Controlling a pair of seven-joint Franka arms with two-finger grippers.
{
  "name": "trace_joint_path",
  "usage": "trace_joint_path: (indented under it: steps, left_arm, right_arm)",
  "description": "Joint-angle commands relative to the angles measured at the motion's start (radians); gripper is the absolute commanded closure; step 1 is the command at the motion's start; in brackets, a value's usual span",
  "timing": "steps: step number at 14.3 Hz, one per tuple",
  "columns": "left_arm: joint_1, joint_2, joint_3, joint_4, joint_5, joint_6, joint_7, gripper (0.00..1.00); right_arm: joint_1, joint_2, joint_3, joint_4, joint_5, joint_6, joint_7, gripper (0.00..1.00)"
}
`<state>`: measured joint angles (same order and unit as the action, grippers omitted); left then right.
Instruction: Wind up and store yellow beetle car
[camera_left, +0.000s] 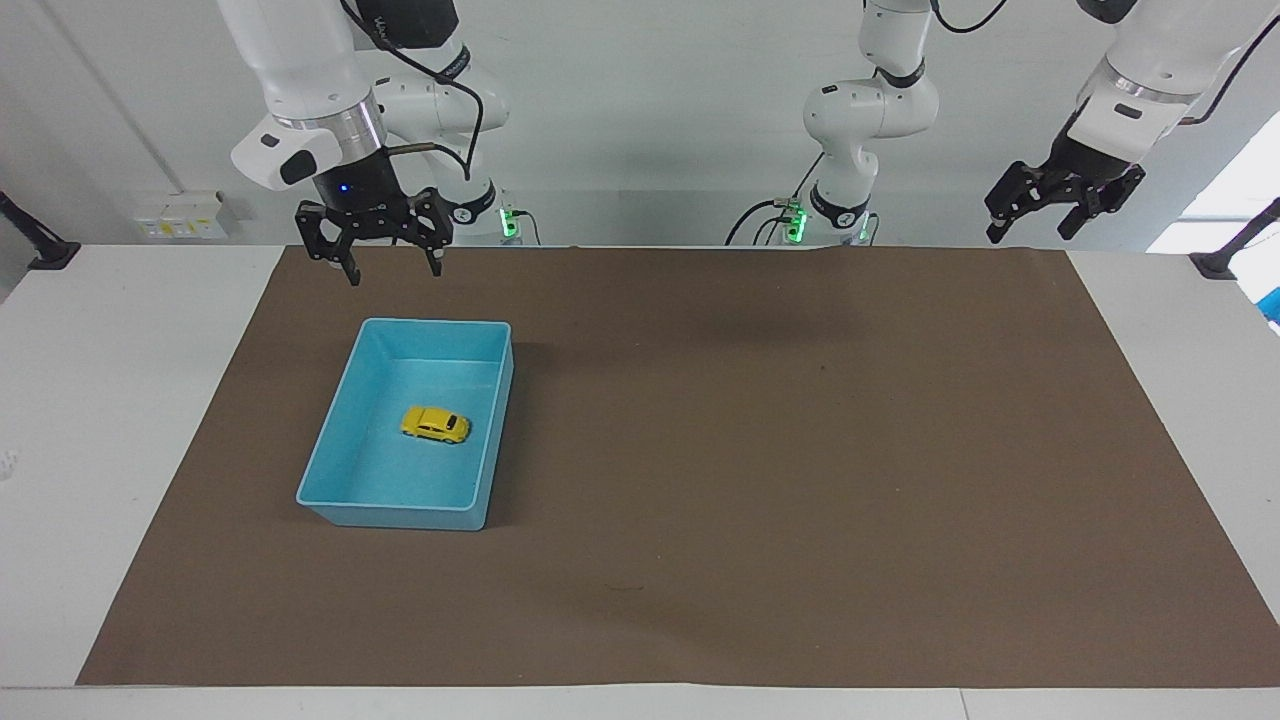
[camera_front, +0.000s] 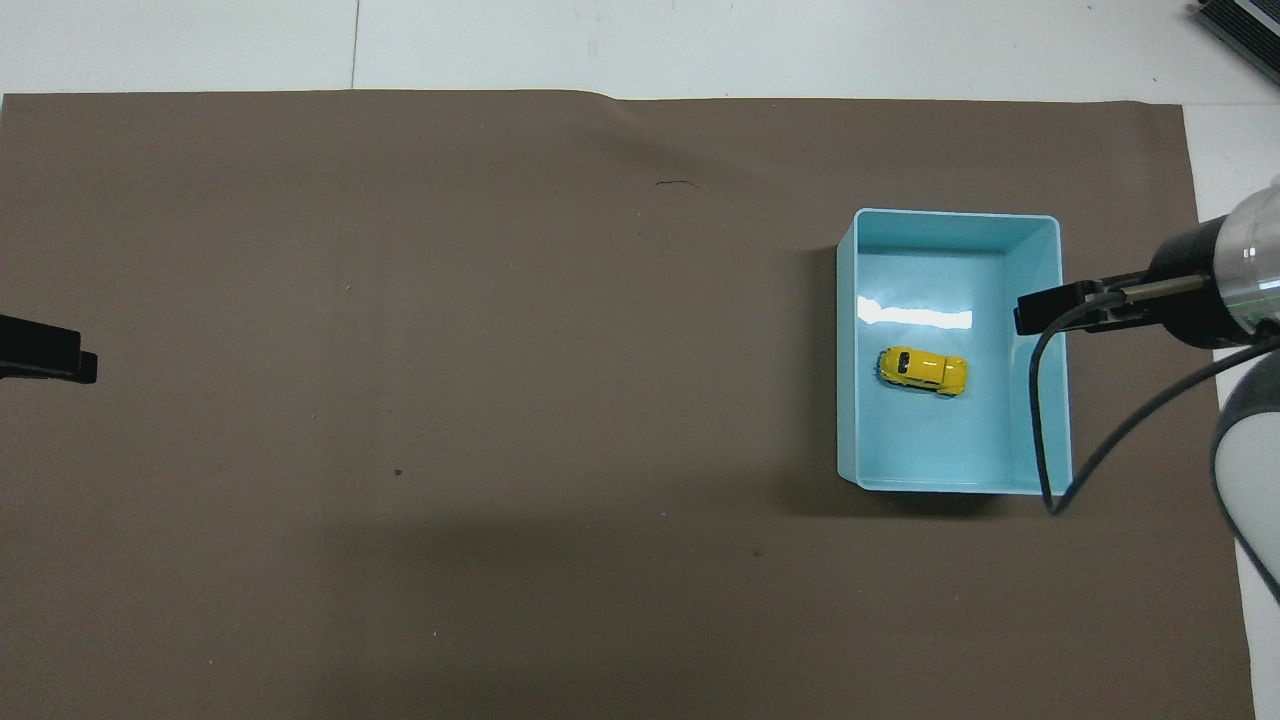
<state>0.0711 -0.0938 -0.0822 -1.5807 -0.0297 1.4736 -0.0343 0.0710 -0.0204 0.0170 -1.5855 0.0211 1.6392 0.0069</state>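
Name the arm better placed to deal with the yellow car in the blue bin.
Right. Its open pincer hangs empty over the mat beside the light blue bin that holds the yellow beetle car. The left pincer, also open, waits at the table's other end.

The yellow beetle car (camera_front: 923, 371) sat on its wheels inside the light blue bin (camera_front: 848, 400), about midway along the bin's floor and touching none of its walls. The bin lay on the brown mat (camera_front: 500, 400) toward the right arm's end of the desk (camera_front: 700, 45). The right arm's wrist and black cable (camera_front: 1045, 420) overlapped the bin's rim there. A dark part of the left pincer (camera_front: 45, 350) showed at the edge of the mat.
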Motion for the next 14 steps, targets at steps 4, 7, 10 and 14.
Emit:
trace_joint_path:
  steps: [4, 7, 10, 14]
  left_arm:
    - [0.016, -0.004, -0.008, 0.013, -0.013, -0.022, 0.011, 0.0]
    - [0.016, -0.004, -0.008, 0.013, -0.013, -0.022, 0.011, 0.0]
    - [0.016, -0.004, -0.008, 0.013, -0.013, -0.022, 0.011, 0.0]
    - [0.016, -0.004, -0.008, 0.013, -0.013, -0.022, 0.011, 0.0]
  right_arm:
    - [-0.007, -0.001, -0.038, 0.056, 0.005, -0.038, 0.007, 0.0]
    - [-0.002, 0.002, -0.045, 0.055, 0.02, -0.026, 0.008, 0.0]
    - [-0.008, 0.005, -0.045, 0.055, 0.023, -0.025, 0.005, 0.0]
    - [-0.003, 0.005, -0.04, 0.055, 0.023, -0.016, 0.007, 0.0]
